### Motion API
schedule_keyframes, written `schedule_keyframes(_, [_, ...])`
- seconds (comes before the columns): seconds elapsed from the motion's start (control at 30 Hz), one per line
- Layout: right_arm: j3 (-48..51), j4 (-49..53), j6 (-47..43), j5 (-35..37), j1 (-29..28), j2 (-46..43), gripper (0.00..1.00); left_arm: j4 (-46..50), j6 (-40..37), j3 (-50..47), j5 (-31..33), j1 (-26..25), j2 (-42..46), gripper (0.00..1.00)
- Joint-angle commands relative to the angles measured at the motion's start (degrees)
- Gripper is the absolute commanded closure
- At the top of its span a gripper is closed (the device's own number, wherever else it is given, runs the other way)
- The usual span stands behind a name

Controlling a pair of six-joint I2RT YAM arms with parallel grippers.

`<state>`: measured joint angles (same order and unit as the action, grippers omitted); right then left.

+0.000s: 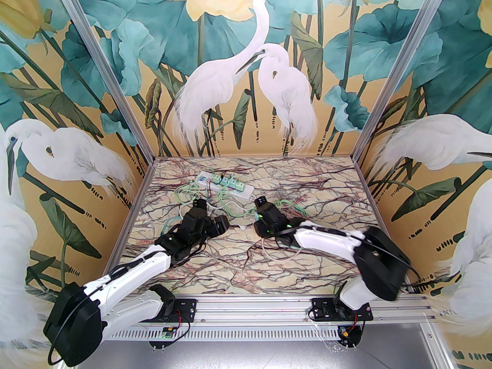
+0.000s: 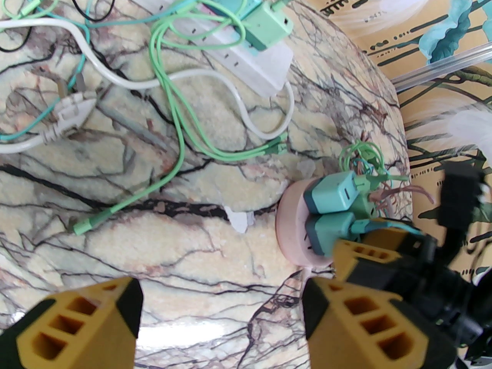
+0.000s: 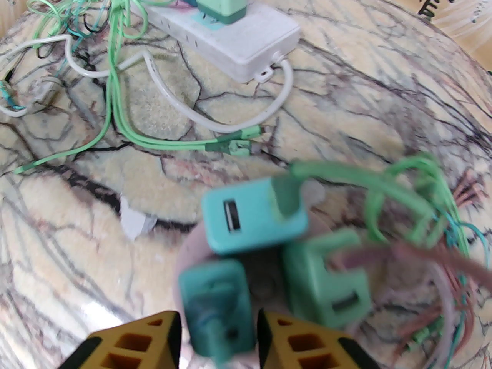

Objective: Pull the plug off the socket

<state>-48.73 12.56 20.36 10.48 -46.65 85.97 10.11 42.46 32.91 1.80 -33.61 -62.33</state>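
While sitting in the round pink socket (image 2: 286,221) on the table (image 2: 153,244), the dark teal plug (image 3: 215,298) is being pinched by the right gripper (image 3: 219,321), whose narrowly parted fingers are pressing on its two sides. The left gripper (image 2: 223,321) is hanging wide open just beside the socket, holding nothing.

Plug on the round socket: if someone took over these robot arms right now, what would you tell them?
Left gripper: open, empty, above the marble table.
Right gripper: straddles the dark teal plug; too blurred to confirm a grip.
Plug sits in the round pink socket, beside two other adapters.
Done: right arm lined up.
To do: clamp, pull plug out.
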Motion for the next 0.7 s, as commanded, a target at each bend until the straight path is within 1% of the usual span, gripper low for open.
schedule_keyframes(0.0, [2.28, 3.07, -0.23, -0.85, -0.28, -6.24, 0.58, -2.23, 1.03, 1.97, -0.62, -1.3, -1.75, 0.27])
schedule_keyframes(0.1, [4.17, 4.75, -0.41, -0.76, -0.29, -12.37, 0.57, -3.54, 1.56, 2.63, -0.33, -2.49, -3.32, 0.27])
schedule_keyframes(0.17, [5.14, 5.72, -0.69, 0.53, -0.04, -16.67, 0.53, -4.17, 2.0, 3.44, 0.06, -3.65, -4.64, 0.27])
schedule_keyframes(0.23, [6.21, 5.01, -1.45, 0.2, 0.38, -19.7, 0.51, -4.35, 2.25, 4.36, 0.21, -4.4, -6.03, 0.27])
schedule_keyframes(0.33, [6.04, 4.8, -2.06, -0.66, 0.77, -20.37, 0.51, -4.68, 2.7, 5.28, 0.33, -4.98, -7.67, 0.27])
schedule_keyframes(0.47, [5.18, 5.9, -1.32, 1.29, 1.46, -19.91, 0.53, -5.28, 3.02, 6.4, 1.24, -7.3, -8.92, 0.27])
schedule_keyframes(0.57, [5.37, 6.46, -0.3, -1.55, 4.29, -21.16, 0.54, -5.55, 3.5, 7.39, 1.88, -9.31, -10.69, 0.27])
schedule_keyframes(0.67, [6.52, 7.0, 0.83, -3.44, 6.43, -22.32, 0.57, -6.95, 4.14, 7.78, 2.14, -11.56, -12.81, 0.27])
